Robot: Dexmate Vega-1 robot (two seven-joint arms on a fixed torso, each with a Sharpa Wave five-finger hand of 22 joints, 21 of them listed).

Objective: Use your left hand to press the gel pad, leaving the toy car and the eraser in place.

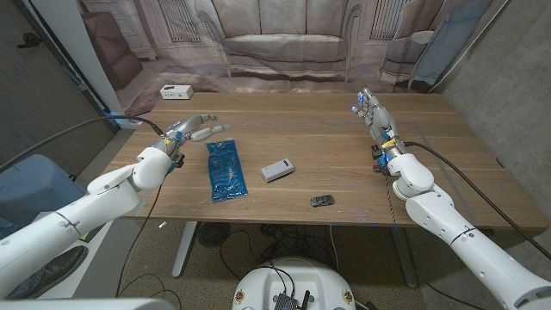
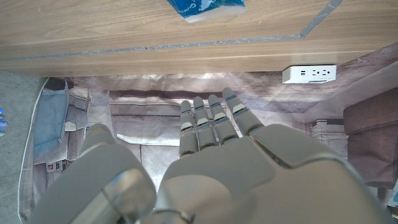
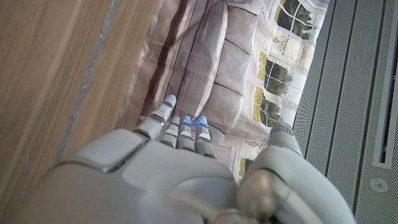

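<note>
Setting: wooden table point(image 1: 344, 138) before a printed backdrop of a sofa and windows; white power strip point(image 1: 175, 90) near the far left edge.
Gel pad: blue gel pad point(image 1: 225, 170) lying flat, left of the table's middle, long side running away from the robot; not touched by anything.
Eraser: pale grey eraser point(image 1: 277, 170) just right of the pad, apart from it.
Toy car: small dark toy car point(image 1: 322, 201) nearer the front edge, right of the eraser, well apart from the pad.
Left hand: left hand point(image 1: 191, 130) raised near the pad's far left corner, beside it and not over it; fingers point(image 2: 211, 121) straight and close together, holding nothing, aimed past the table's far edge in the wrist view.
Right hand: right hand point(image 1: 373, 110) on the far right, well away from all three things; fingers point(image 3: 180, 127) extended, thumb apart, holding nothing.
Progress: press judged not yet made; pad looks undisturbed.
Remaining: bring left hand over the pad, lower, press down, leave eraser and car alone.
</note>
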